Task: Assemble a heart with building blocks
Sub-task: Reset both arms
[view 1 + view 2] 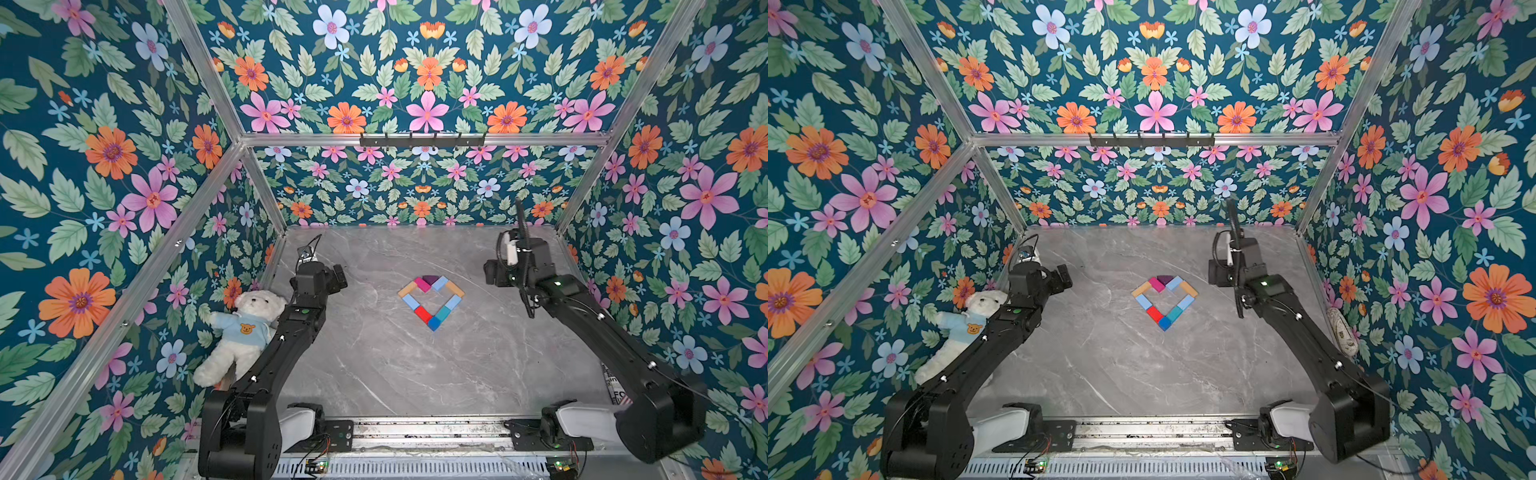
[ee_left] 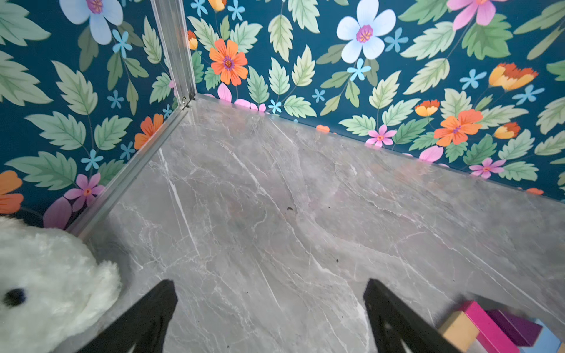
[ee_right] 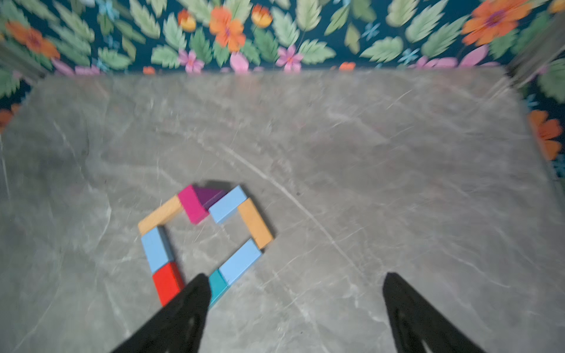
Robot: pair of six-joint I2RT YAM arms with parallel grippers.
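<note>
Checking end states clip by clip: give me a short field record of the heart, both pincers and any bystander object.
heart: closed hollow outline, lying on table
tip: dark blue cube, toward robot base
notch: purple wedge
left pincer: open, empty, clear of heart
right pincer: open, empty, clear of heart
bystander: white teddy bear, at table's left edge

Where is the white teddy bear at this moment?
In both top views the teddy bear lies at the table's left edge by the floral wall, partly behind the left arm, well apart from the heart.
</note>
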